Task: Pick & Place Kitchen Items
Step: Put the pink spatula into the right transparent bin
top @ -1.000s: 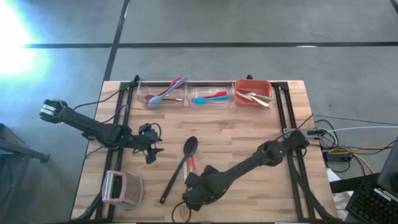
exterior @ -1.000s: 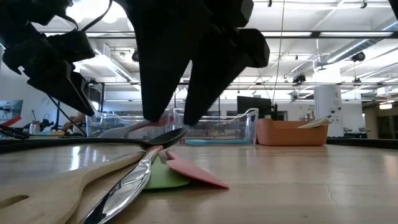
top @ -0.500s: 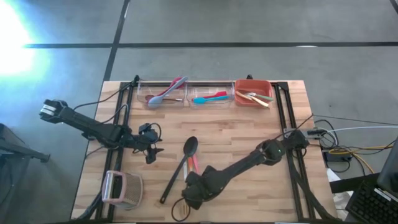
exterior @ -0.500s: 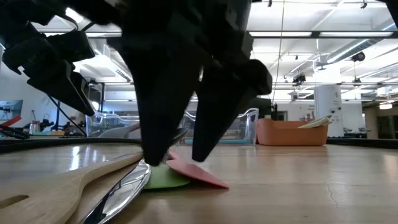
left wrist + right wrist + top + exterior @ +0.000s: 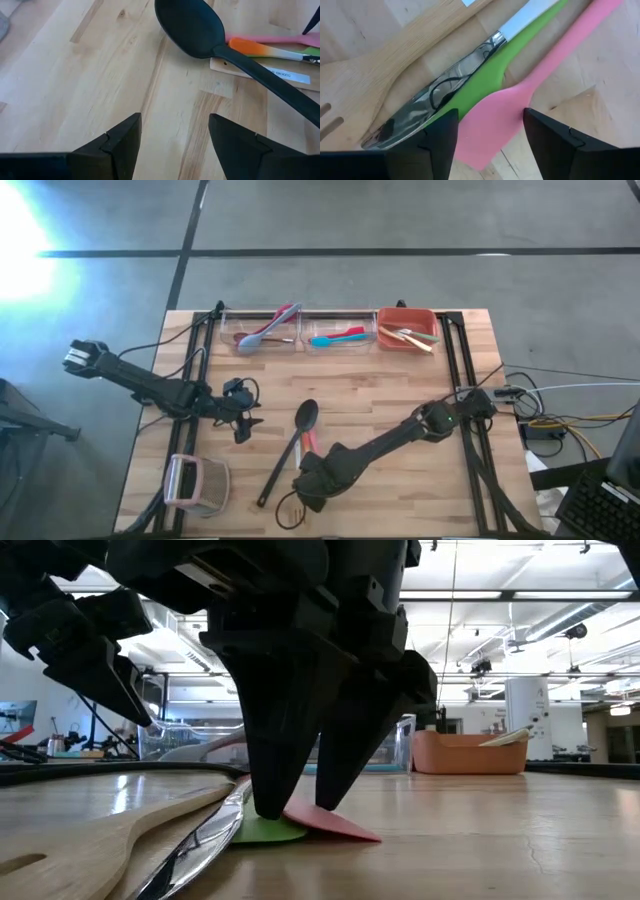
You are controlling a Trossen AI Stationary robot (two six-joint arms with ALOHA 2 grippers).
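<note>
Room: bright workshop hall with ceiling lights behind the wooden bench [image 5: 400,420], grey floor around it.
Bench: light butcher-block top, dark rails down both sides.
My right claw [image 5: 490,145]: down at about 6 o'clock on the bench, near the front edge, open, its two dark fingers [image 5: 270,750] straddling the pink spatula [image 5: 520,100]; in the low view the tips reach down to the bench on either side of the blade.
My left claw [image 5: 172,145]: at about 9 o'clock, hovering low over bare wood, open and empty, pointing toward the black spoon [image 5: 192,27].
Pile under my right claw: pink spatula, green spatula [image 5: 490,75], a shiny metal utensil [image 5: 435,105] and a wooden slotted turner [image 5: 365,70] lying side by side and touching, handles running toward the bench centre.
Black spoon: lies on a slant just left of centre, bowl toward 12 o'clock, handle crossing over the other handles, next to an orange-tipped handle [image 5: 260,50].
Bins: three in a row along the 12 o'clock edge; left clear bin [image 5: 258,314] holds red, pink and grey utensils, middle clear bin [image 5: 338,316] holds a teal and a red one, orange bin [image 5: 407,316] at 1 o'clock holds light wooden and green ones.
Other: pinkish-white boxy handled object [image 5: 195,483] at about 8 o'clock, well apart from both claws.
</note>
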